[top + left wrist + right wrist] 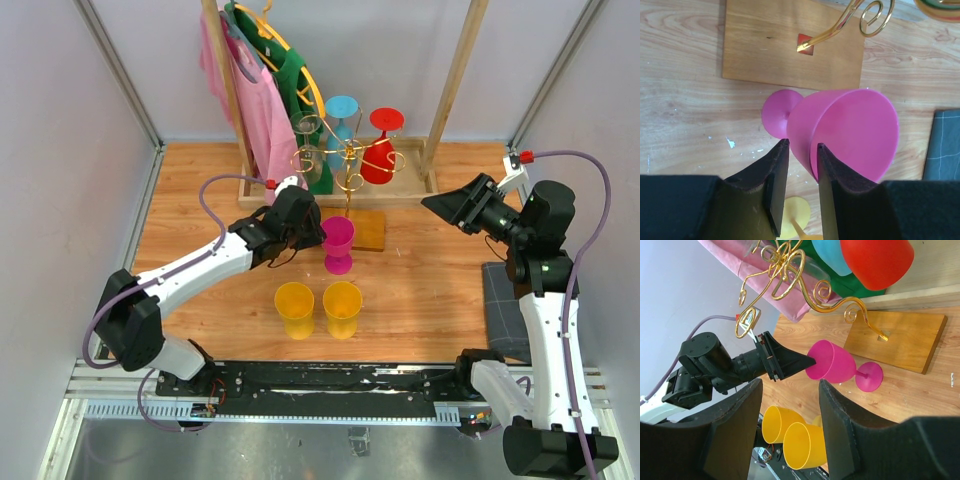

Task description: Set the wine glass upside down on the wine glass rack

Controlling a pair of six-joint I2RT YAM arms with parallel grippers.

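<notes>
A pink wine glass stands upright on the table in front of the gold wire rack, close to the rack's wooden base. My left gripper is closing on the glass rim, one finger inside the bowl and one outside. The left wrist view shows the glass, the gripper and the base. My right gripper is open and empty, raised at the right. In its wrist view the gripper faces the glass and the rack.
Two yellow glasses stand near the front. A red glass, a blue one and a clear one hang on the rack. A wooden clothes rail with pink and green garments stands behind. A dark mat lies right.
</notes>
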